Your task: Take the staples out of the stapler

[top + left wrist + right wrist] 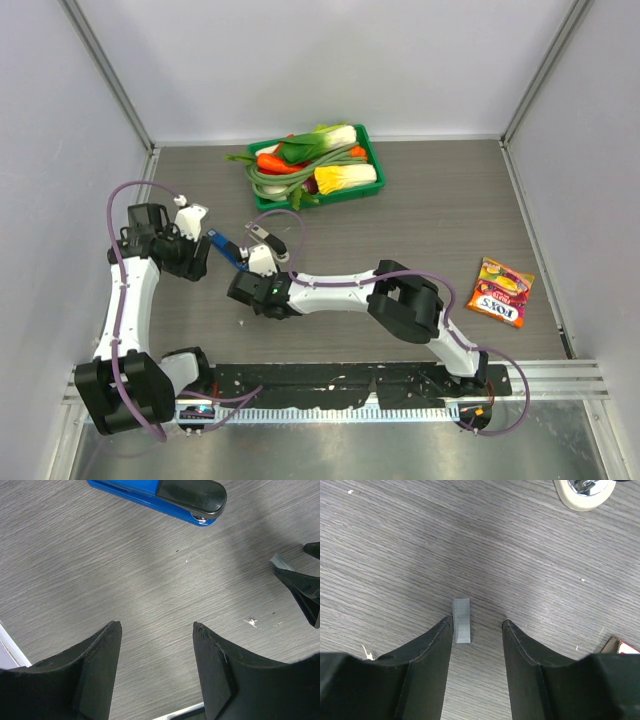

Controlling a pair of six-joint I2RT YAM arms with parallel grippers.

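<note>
A short silver-grey strip of staples [461, 621] lies flat on the table between the fingers of my right gripper [477, 625], close against the left finger. The right gripper is open and holds nothing. In the top view the right gripper [240, 291] reaches far left across the table. The small black and silver stapler [264, 237] sits just behind the right wrist, partly hidden by it. My left gripper [157, 625] is open and empty over bare table; in the top view the left gripper [200, 260] is beside the blue stapler.
A blue stapler [160, 497] lies just beyond the left gripper. A green tray [374, 158] of toy vegetables stands at the back. A candy packet [500, 292] lies at the right. A cream-rimmed round object [582, 487] shows at the right wrist view's top edge.
</note>
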